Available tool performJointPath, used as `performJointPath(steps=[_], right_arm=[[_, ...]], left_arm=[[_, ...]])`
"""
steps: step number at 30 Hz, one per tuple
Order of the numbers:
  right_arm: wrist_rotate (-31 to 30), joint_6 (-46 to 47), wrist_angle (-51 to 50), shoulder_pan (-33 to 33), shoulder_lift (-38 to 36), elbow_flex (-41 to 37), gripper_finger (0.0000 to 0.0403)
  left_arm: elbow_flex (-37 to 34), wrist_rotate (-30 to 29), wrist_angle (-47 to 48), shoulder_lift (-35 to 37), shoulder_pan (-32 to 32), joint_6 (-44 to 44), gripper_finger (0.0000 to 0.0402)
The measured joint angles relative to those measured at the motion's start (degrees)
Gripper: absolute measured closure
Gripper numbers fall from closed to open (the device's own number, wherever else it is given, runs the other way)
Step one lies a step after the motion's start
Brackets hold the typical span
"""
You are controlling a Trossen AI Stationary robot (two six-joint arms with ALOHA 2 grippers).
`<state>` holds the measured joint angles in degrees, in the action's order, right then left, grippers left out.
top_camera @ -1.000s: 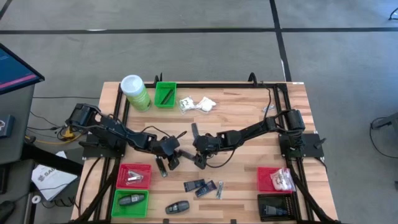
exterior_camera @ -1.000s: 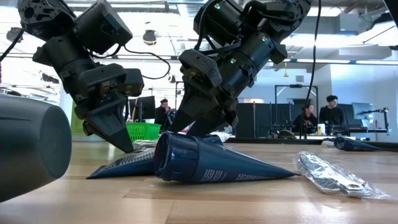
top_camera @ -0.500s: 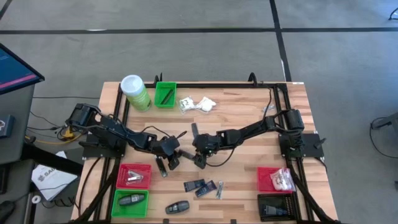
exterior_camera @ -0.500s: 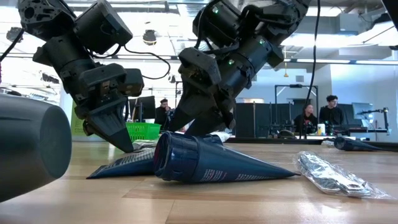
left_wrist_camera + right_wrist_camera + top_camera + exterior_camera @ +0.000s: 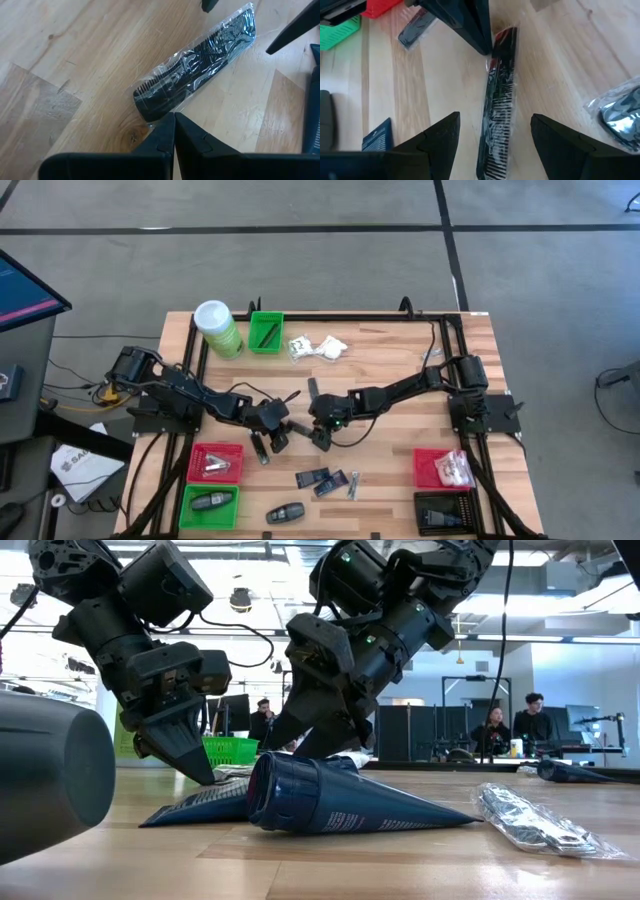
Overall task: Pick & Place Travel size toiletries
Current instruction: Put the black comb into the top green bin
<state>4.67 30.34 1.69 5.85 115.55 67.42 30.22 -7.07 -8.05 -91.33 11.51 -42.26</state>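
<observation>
Wooden bench (image 5: 400,360) carries red, green and black bins along its near edge plus a green canister (image 5: 217,328) at the far left corner. Both arms meet mid-bench. Right gripper (image 5: 492,137) hangs low with fingers spread, straddling a black comb in a clear wrapper (image 5: 497,107) that lies flat on the wood. Left gripper (image 5: 174,120) has fingers pressed together, tip at one end of that comb, probably touching it. Dark blue tubes (image 5: 340,802) lie nearer the front edge; white sachets (image 5: 318,347) sit at the back.
</observation>
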Motion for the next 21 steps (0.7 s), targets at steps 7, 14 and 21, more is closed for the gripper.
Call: performJointPath(steps=[7,14,21], right_arm=[[-0.25,-0.32,0.08,0.02,0.0,0.0,0.0168],[-0.56,-0.34,-0.9,-0.35,0.0,-0.04,0.0168],[-1.88,0.12,-1.92,1.57,0.02,-0.09,0.0168]], left_arm=[[0.0,-0.04,0.0,-0.02,0.0,0.0,0.04],[-0.02,-0.22,-0.07,-0.02,0.0,0.0,0.04],[-0.04,-0.2,-0.11,-0.02,0.0,0.0,0.04]])
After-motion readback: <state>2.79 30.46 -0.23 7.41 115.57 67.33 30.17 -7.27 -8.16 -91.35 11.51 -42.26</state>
